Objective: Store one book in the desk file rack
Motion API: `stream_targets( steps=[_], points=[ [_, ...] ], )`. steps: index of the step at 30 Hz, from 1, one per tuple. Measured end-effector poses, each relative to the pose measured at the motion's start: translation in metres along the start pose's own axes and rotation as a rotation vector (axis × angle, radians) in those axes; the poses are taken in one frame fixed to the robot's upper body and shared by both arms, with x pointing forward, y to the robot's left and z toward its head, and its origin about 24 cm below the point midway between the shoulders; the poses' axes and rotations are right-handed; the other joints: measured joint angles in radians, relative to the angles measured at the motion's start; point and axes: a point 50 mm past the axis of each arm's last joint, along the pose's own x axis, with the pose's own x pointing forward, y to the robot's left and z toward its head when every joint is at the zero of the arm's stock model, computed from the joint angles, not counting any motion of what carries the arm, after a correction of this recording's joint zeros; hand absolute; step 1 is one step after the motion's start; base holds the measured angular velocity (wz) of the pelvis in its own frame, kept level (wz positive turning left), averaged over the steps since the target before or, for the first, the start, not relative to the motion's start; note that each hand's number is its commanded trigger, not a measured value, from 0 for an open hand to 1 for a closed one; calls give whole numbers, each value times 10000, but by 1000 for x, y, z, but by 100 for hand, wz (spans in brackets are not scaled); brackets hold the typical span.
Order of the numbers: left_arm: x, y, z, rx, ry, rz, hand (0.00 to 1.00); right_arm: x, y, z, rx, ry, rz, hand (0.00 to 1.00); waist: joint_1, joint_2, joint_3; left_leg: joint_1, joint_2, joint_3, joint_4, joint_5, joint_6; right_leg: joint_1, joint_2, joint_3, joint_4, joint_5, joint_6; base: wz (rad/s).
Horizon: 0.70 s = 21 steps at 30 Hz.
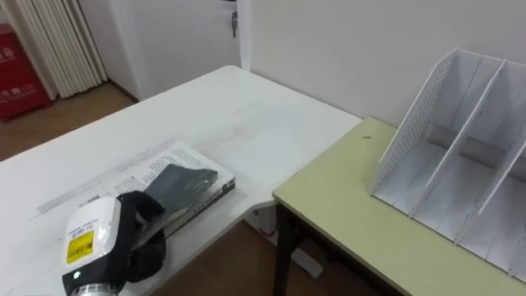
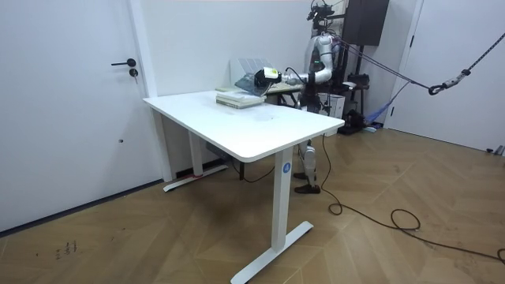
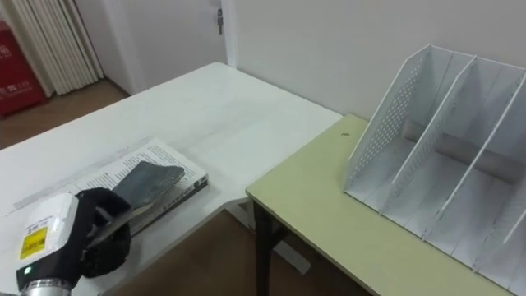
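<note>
an office room: white desk [image 2: 237, 126], file rack [image 1: 411, 140], plain door [image 2: 71, 118].

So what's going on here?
The robot is meant to put a book away. Its left hand grips the book, which is above the white table near the edge. The rack stands on the green desk to the right, with nothing in the slots that show. The book is already being lifted.
</note>
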Motion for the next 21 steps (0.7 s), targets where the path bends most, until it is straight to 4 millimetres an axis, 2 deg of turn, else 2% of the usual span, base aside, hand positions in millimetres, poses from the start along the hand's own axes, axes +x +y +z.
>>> stream_targets(
  steps=[3, 7, 15, 17, 21],
  points=[
    [2, 8, 15, -1566, -632, 244, 100, 0, 1, 1, 312, -214, 59, 0, -2, 14, 68, -1, 17, 36, -9, 0, 0, 8, -4, 96, 17, -1, -2, -6],
    [2, 10, 23, -3733, -926, 263, 100, 0, 4, 3, 596, -492, 116, 0, -106, 6, 85, 30, 35, 27, -11, -1, -2, -37, -1, 134, -10, -17, -25, -2],
    [4, 16, 31, -6218, -1188, -131, 100, 0, 6, 5, 582, -785, 272, 0, -158, -62, 94, -24, 31, 40, -12, -1, -2, -131, 4, 147, 74, -15, -27, 0],
    [5, 18, 35, -6739, -1452, -216, 100, 0, 7, 10, 568, -906, 430, 0, -144, -104, 121, -16, 34, 41, -12, -1, -1, -133, -3, 149, 99, -16, -27, 0],
    [12, 19, 45, -7893, -1916, -710, 100, -1, 7, 35, 499, -1934, 642, 0, -35, -182, 170, -192, 42, 106, 83, -1, -1, -330, -1, 188, 184, -16, -29, -2]
  ],
)
